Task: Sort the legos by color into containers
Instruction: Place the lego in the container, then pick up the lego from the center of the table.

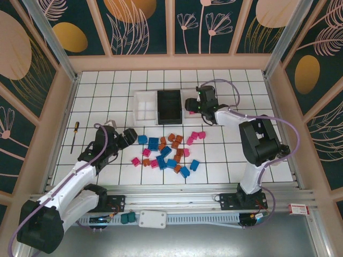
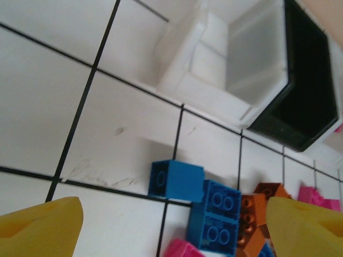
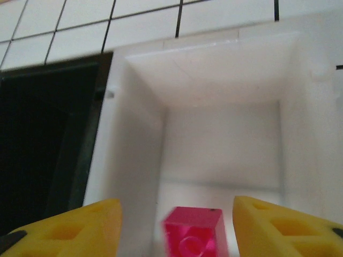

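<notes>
Right gripper (image 3: 177, 209) hangs over the right white tray (image 3: 300, 134), its jaws part open and clear of the blurred pink brick (image 3: 193, 233) low in the tray between them, so this drop looks done; next it should lift out and fetch another pink one from the pile (image 1: 166, 152). Left gripper (image 2: 174, 214), wide and empty, is poised near a blue brick (image 2: 177, 179) and needs to straddle it and close
</notes>
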